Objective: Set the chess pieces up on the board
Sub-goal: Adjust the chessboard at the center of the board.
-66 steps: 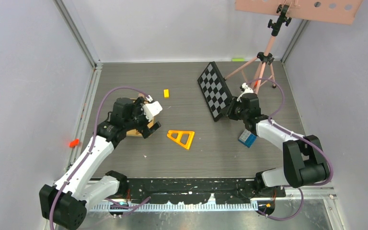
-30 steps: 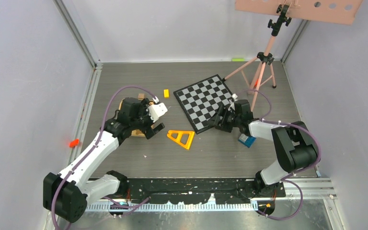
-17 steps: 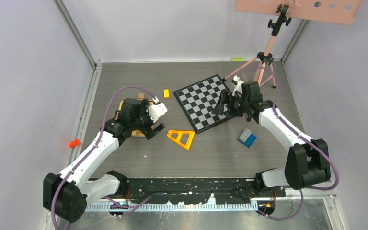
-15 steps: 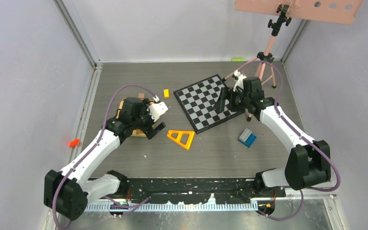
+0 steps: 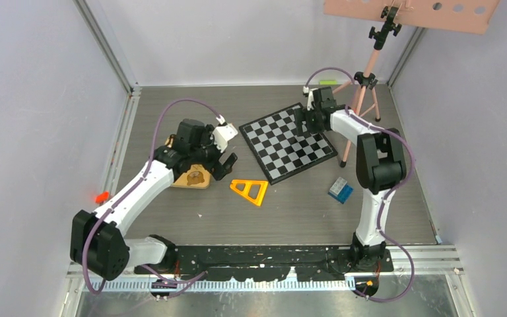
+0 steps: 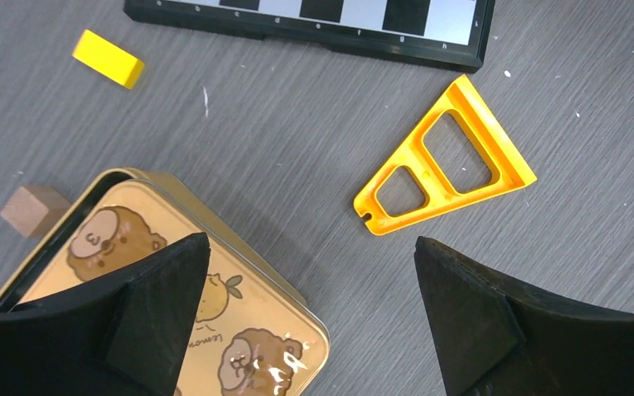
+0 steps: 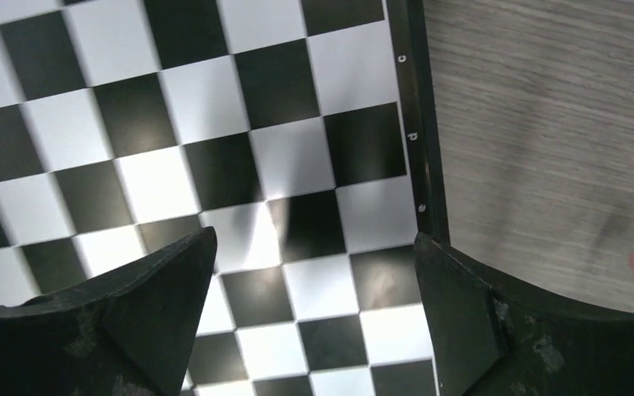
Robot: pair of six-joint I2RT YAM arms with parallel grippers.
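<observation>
- The board [image 5: 286, 142] is lying open and flat on the table [image 5: 290, 214], toward the back middle and turned at an angle to the table's edges.
- The right gripper [image 7: 314, 239] is hovering over the board's far right corner. Its jaws are standing wide with only black and white squares and the black border showing between them.
- The left gripper [image 6: 309, 247] is hanging above a gold tin [image 6: 248, 330] with bear pictures on its lid. Its jaws are spread wide and gripping nothing.
- An orange triangle [image 6: 446, 161] is lying near the tin, close to the board's near edge but touching neither.
- A yellow block [image 6: 109, 59] is lying near the board's left edge.
- A small brown cube [image 6: 31, 210] is sitting just beside the tin.
- A blue block [image 5: 340, 189] is lying right of the board's near corner.
- A tripod [image 5: 363, 86] is standing at the back right.
</observation>
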